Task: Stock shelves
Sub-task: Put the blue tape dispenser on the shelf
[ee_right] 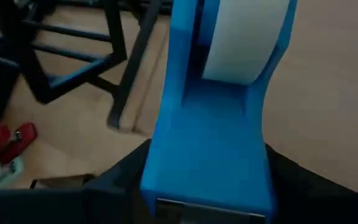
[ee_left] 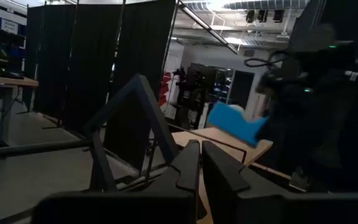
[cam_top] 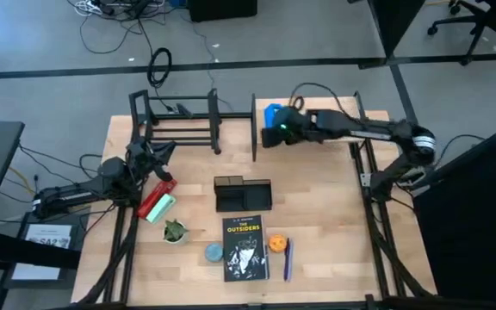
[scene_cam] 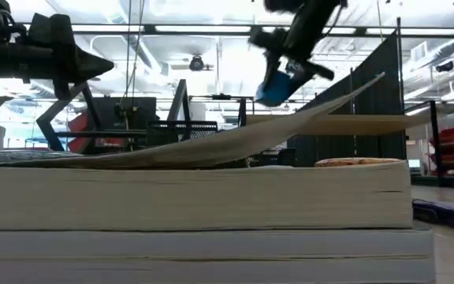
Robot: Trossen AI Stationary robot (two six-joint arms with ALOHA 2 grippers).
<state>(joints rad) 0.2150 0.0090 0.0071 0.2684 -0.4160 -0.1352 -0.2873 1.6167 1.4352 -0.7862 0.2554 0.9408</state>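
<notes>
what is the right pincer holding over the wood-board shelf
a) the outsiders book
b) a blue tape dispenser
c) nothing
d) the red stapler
b: the right pincer is clamped on a blue tape dispenser with a white roll, above the wood-board shelf.

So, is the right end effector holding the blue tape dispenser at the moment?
Yes, the right end effector is shut on the tape dispenser.

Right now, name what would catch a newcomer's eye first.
The bright blue tape dispenser stands out, clamped in the right pincer over the wood-board shelf at the table's back edge. Next comes The Outsiders book near the front edge, then the left pincer by the black rack.
</notes>
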